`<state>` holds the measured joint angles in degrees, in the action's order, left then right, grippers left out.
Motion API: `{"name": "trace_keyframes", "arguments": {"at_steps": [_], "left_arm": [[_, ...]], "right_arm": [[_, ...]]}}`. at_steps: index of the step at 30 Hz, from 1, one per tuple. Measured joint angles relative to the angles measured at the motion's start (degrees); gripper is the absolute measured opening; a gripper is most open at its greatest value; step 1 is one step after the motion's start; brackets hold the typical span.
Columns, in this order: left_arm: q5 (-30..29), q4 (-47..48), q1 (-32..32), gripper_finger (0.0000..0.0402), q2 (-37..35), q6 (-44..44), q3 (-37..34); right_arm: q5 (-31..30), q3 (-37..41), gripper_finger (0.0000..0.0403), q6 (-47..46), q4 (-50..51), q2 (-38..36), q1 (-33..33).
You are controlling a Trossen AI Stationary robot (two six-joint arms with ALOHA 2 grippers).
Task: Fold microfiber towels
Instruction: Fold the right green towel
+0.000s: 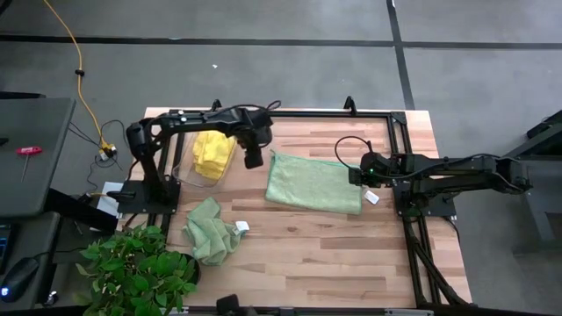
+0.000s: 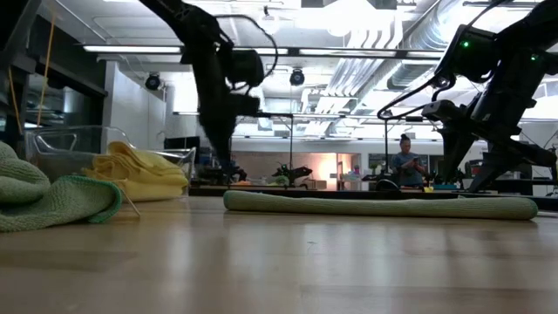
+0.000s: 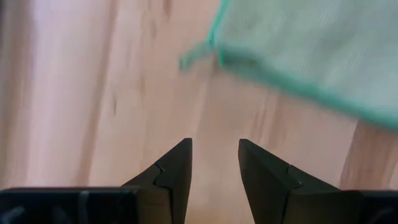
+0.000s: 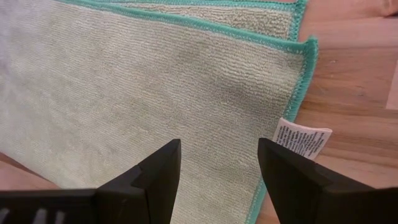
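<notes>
Green towel [image 1: 313, 184] lies mid-bench, folded once by the look of it: the right wrist view shows two layers [image 4: 186, 81] with teal-stitched edges nearly lined up, and a white care tag [image 4: 303, 140] poking out at the right-hand corner. From the low view it is a flat, slightly puffy strip [image 2: 379, 206], no wrinkles standing up.

Left tool [image 1: 253, 158] hangs off the towel's far-left corner, fingers apart with nothing between them; its own camera looks down on bare wood, with that corner [image 3: 205, 53] just ahead. Right tool [image 1: 362, 175] sits over the towel's right edge, fingers half open and empty, cloth directly below and the tag just beside one finger [image 4: 292, 174].

Elsewhere: a second green towel [image 1: 211, 230] lies crumpled near the left front, by the plant [image 1: 136, 272], and the yellow towels [image 1: 213, 154] are heaped in a clear bin [image 1: 183, 167] at far left.

Handling, as I judge it: this cloth is light, limp and grippy, so it will drape and drag, not slide stiffly. Best holds are the stitched corners, pinching both layers together; grab only the top layer and the fold opens. Both corners want lifting evenly, or the next fold lands skewed. The tag is not a safe hold.
</notes>
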<state>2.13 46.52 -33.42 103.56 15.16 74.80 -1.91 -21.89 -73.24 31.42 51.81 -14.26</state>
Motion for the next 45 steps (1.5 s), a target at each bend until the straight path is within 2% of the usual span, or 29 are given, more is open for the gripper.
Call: {"name": "trace_keyframes", "arguments": {"at_steps": [10,14,17,24,28,32,39,45], "left_arm": [[11.62,-12.87,5.10,0.0120,-1.46,0.02,-0.05],[16.35,-23.53,8.23,0.0120,-1.44,-0.96,-3.65],[17.07,-31.04,9.88,0.0120,-1.44,-4.85,-7.25],[16.78,-51.49,13.54,0.0120,-1.35,-14.44,-17.97],[15.49,-57.35,15.21,0.0120,-1.35,-15.01,-21.13],[11.68,-57.72,16.07,0.0120,-1.35,-12.44,-23.25],[8.95,-58.54,16.33,0.0120,-1.35,-11.73,-26.11],[4.61,-58.97,16.16,0.0120,-1.35,-10.87,-26.76]], "right_arm": [[0.26,0.00,0.0206,-0.23,0.00,-0.13,0.00],[1.48,0.00,0.0206,-0.24,-0.01,-0.13,0.00],[1.73,0.00,0.0206,-0.28,-0.10,-0.13,0.00],[0.90,0.00,0.0206,0.34,-9.04,-0.13,0.00],[2.84,-0.05,0.0206,1.97,-13.76,-0.13,0.00],[6.08,-2.15,0.0206,1.71,-7.19,0.37,0.22],[4.25,-8.07,0.0206,2.11,11.28,5.45,2.07],[3.90,-8.17,0.0206,-0.33,13.88,11.06,4.43]]}}
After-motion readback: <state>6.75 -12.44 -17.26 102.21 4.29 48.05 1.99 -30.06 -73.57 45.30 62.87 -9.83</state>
